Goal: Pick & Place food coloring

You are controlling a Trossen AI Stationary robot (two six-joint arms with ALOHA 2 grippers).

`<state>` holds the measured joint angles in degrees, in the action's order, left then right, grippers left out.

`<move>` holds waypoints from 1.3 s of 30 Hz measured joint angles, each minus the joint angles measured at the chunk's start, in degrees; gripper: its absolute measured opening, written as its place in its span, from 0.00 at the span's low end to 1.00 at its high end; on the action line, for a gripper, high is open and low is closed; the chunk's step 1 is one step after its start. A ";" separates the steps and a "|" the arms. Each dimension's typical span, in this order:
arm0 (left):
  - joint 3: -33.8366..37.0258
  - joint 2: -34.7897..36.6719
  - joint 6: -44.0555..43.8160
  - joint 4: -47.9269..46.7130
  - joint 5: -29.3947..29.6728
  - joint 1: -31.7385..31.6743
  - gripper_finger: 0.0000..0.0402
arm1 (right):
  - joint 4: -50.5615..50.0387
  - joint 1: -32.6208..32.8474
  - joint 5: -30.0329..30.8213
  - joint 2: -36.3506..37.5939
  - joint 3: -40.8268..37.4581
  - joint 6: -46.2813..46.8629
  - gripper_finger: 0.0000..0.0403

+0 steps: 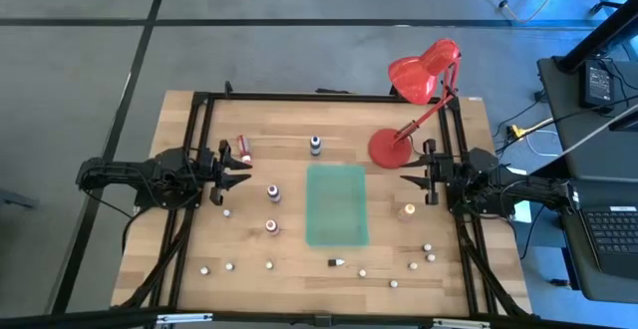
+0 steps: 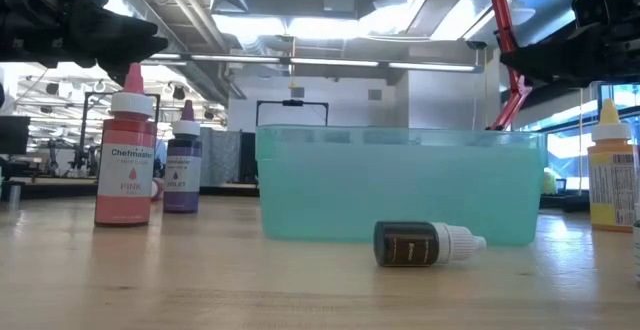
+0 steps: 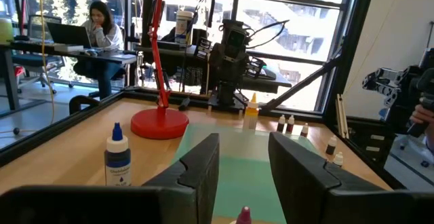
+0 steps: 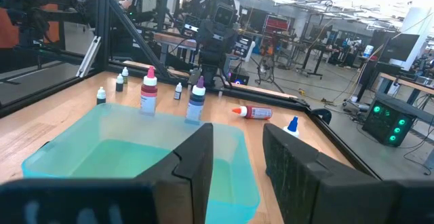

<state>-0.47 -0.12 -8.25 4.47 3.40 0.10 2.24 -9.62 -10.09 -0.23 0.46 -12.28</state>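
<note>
Pink bottle (image 2: 126, 160) and purple bottle (image 2: 182, 170) upright at nine o'clock, dark bottle (image 2: 425, 243) lying at six, yellow bottle (image 2: 611, 175) upright at three.

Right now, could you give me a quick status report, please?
Left gripper and right gripper open, empty, at table edges. Food coloring bottles scattered around green bin. Nothing blocking.

You are looking level across a wooden surface (image 2: 200, 280). At centre stands a translucent teal bin (image 2: 400, 185). Just in front of it, a small dark bottle (image 2: 425, 243) lies on its side, pale cap pointing right. At left, a pink bottle (image 2: 127, 160) stands upright, with a purple bottle (image 2: 182, 165) beside it, farther back. A yellow-orange bottle (image 2: 612, 170) stands at the right edge. Dark robot parts fill both upper corners.
</note>
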 joint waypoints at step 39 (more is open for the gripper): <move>0.00 0.00 3.49 0.00 0.73 0.02 0.31 | 0.04 0.00 0.01 -0.04 0.01 5.76 0.33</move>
<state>-0.48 -0.13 -4.76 4.47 4.13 0.12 2.28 -9.63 -10.09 -0.27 0.47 -6.52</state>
